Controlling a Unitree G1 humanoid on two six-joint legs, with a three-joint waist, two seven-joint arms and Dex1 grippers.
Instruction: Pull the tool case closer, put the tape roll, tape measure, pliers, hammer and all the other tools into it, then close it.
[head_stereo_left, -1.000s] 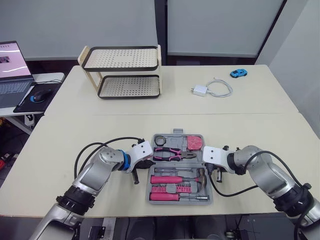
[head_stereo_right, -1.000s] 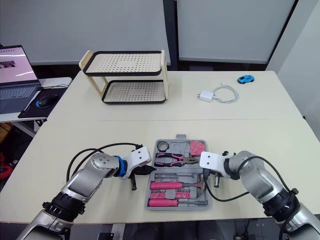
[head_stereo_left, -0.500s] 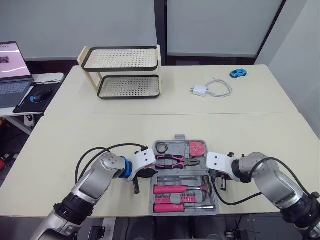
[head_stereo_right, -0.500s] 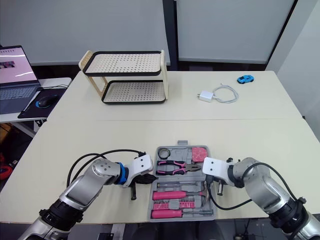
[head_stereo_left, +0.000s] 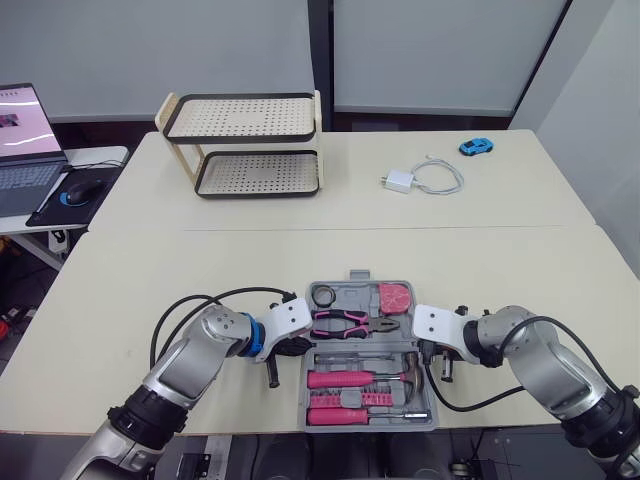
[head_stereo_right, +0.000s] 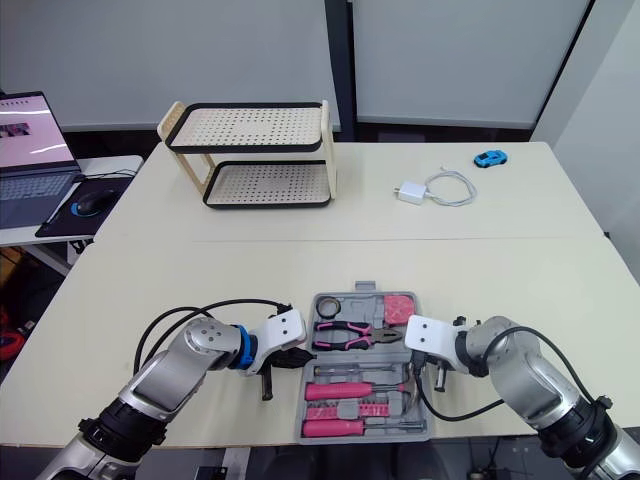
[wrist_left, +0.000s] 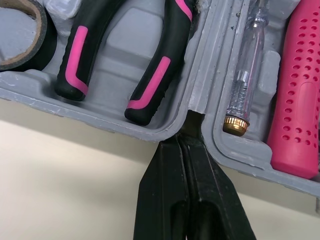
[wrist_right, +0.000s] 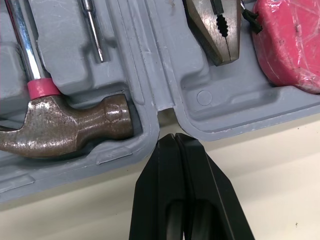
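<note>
We judge the task nearly done. The tool case (wrist_left: 202, 75) lies open and flat on the counter (head_stereo_left: 150, 280), directly between our two claws. The left claw (wrist_left: 187, 137) is pinched narrow, holding nothing, its tips touching the notch in the case's side wall. The right claw (wrist_right: 174, 137) is closed just as tight against the matching notch on the opposite side. Just past the left claw's tips sit the pliers (head_stereo_left: 345, 322) and the tape roll (head_stereo_left: 322, 296). Just past the right claw's tips sit the hammer (wrist_right: 65, 127) and the tape measure (head_stereo_left: 394, 298). The pink screwdriver (head_stereo_left: 335, 380) and the bit set (head_stereo_left: 345, 398) fill the nearer half. We see no loose tool near either claw, so packing looks finished. What remains, we think, is folding one half over the other to close it.
</note>
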